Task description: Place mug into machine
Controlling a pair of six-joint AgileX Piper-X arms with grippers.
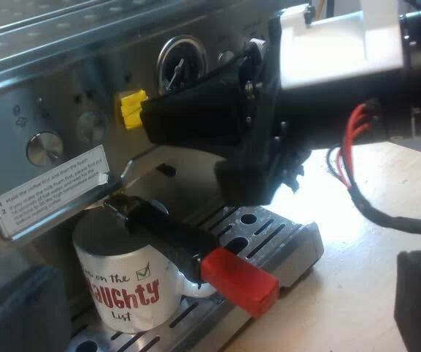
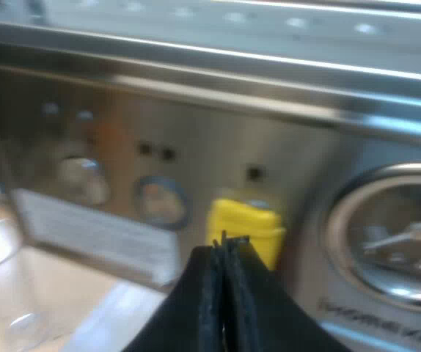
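Standing on the tray (image 1: 298, 248), mug (image 1: 119, 293) seems well below right tool (image 1: 146, 121).

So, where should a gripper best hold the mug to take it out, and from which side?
Grip the mug by its round body, coming level from the open front of the drip tray. The holder's handle crosses just above its rim, so a grasp from above looks blocked.

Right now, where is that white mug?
In the left wrist view the mug stands on the slotted tray of the coffee machine, just under the dark handle whose red end sticks out from the machine's front.
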